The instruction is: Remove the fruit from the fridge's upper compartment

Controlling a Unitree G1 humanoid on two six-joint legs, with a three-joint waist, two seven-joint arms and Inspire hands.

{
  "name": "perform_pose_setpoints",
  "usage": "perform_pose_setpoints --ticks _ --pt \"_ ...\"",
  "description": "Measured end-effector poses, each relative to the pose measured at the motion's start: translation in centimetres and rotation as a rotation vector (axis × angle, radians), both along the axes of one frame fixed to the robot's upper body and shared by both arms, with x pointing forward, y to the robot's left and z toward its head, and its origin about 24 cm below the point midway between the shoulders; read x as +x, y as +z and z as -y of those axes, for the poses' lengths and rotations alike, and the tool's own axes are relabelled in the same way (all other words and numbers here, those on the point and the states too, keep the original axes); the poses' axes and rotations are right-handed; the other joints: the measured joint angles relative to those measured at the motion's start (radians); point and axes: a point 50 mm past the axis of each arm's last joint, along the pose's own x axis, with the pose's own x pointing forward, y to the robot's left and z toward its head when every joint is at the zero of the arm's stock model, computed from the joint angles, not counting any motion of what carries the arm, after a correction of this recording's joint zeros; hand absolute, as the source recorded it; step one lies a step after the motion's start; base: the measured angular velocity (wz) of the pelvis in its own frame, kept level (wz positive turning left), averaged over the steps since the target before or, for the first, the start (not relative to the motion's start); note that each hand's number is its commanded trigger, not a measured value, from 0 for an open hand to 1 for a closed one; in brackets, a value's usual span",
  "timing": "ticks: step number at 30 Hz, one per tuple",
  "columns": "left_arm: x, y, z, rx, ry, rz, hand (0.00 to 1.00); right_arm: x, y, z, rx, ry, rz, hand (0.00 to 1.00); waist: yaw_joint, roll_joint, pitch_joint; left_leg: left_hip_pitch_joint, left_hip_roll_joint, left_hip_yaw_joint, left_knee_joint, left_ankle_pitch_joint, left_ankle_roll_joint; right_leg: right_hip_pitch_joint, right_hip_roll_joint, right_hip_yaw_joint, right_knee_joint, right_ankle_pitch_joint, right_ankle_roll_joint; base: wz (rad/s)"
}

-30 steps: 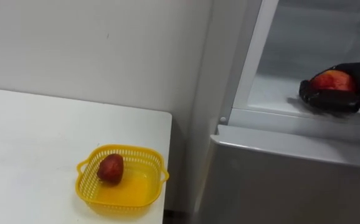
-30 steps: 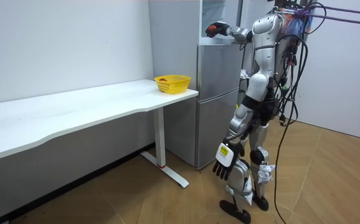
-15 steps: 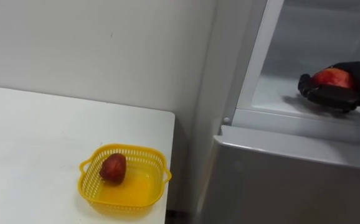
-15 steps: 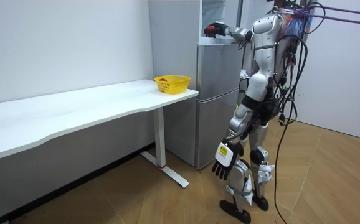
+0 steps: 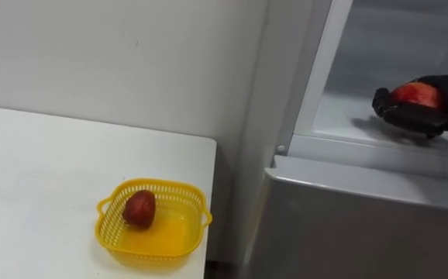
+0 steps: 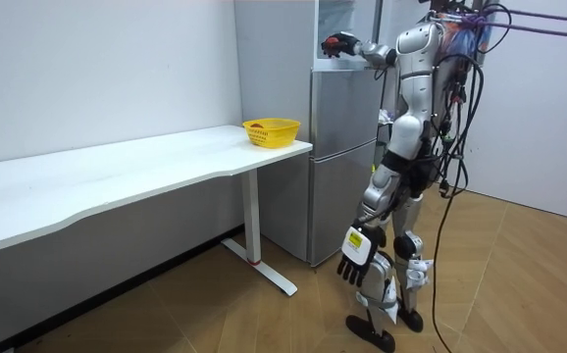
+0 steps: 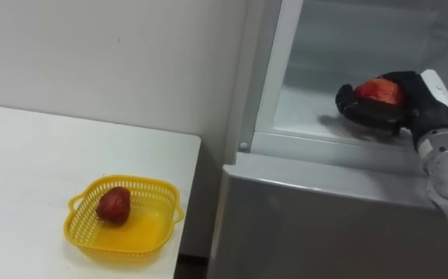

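Observation:
A red apple (image 5: 414, 94) (image 7: 377, 89) sits in my right hand (image 5: 423, 115) (image 7: 398, 106), whose dark fingers curl round it. Hand and apple hover just over the white shelf (image 5: 340, 116) of the open upper fridge compartment, near its front edge. In the room view that right hand (image 6: 339, 45) reaches into the top of the fridge (image 6: 342, 167) while I stand upright in front of it. My left hand (image 6: 354, 257) hangs by my thigh with relaxed fingers. A second red fruit (image 5: 139, 208) lies in the yellow basket (image 5: 179, 237) at the table's corner.
The white table (image 5: 46, 186) stretches to my left, its right edge a short gap from the grey fridge side. The closed lower fridge door (image 5: 363, 225) fills the space beneath my right hand. A white wall (image 5: 131, 62) backs the table.
My right hand with the apple has stayed just above the shelf. The basket and its fruit stay put; small shifts of the whole picture are the camera's own.

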Motion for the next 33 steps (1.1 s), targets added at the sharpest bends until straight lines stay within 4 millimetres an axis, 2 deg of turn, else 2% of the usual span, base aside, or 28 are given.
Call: perform_pose_setpoints --ticks 4,6,15,18,22,27,33 --pt "0.4 0.0 -0.1 0.018 -0.001 0.014 0.0 -0.9 1.7 -1.9 -0.011 0.054 0.123 1.0 -0.003 0.015 0.0001 0.007 0.0 0.001 0.001 0.0 0.0 0.005 -0.001 0.0 0.0 0.0 0.0 0.0" --pt "0.9 0.1 -0.1 0.024 -0.006 0.029 0.0 -1.4 1.9 -2.7 -0.033 0.07 0.16 1.0 -0.001 0.021 -0.0004 0.007 0.0 0.009 0.002 0.0 0.0 0.005 -0.001 0.0 -0.001 0.0 0.0 0.0" --pt "1.2 0.2 -0.2 0.078 -0.004 0.055 0.0 -3.9 1.4 -5.1 -0.118 0.115 0.269 1.0 0.002 0.053 0.0013 0.022 0.001 0.017 -0.008 0.0 0.0 0.011 -0.005 0.017 0.001 0.0 0.0 -0.04" --pt "1.2 0.1 0.0 0.082 -0.005 0.061 0.0 -4.8 2.1 -5.7 -0.167 0.098 0.345 1.0 -0.001 0.053 0.0011 0.023 0.001 0.016 -0.008 0.0 0.0 0.013 -0.006 0.017 0.001 0.0 0.0 -0.01" --pt "1.3 0.1 0.2 0.075 -0.009 0.073 0.0 -6.6 3.9 -7.9 -0.246 0.135 0.502 1.0 -0.001 0.055 0.0019 0.022 0.002 0.016 -0.006 0.0 0.0 0.012 0.001 0.025 0.0 0.0 0.0 0.0" --pt "2.2 -0.1 0.6 0.064 -0.034 0.083 0.0 -8.4 4.7 -10.2 -0.347 0.182 0.623 1.0 0.002 0.061 0.0054 0.021 0.001 0.014 -0.005 0.0 0.0 0.011 0.001 0.027 0.0 0.0 0.0 0.01" --pt "2.4 -0.4 1.4 0.041 -0.045 0.067 0.0 -9.7 5.0 -12.4 -0.414 0.235 0.699 1.0 0.01 0.061 0.0009 0.024 0.002 0.021 -0.007 0.0 0.0 0.012 0.001 0.028 0.002 0.0 0.0 -0.02"
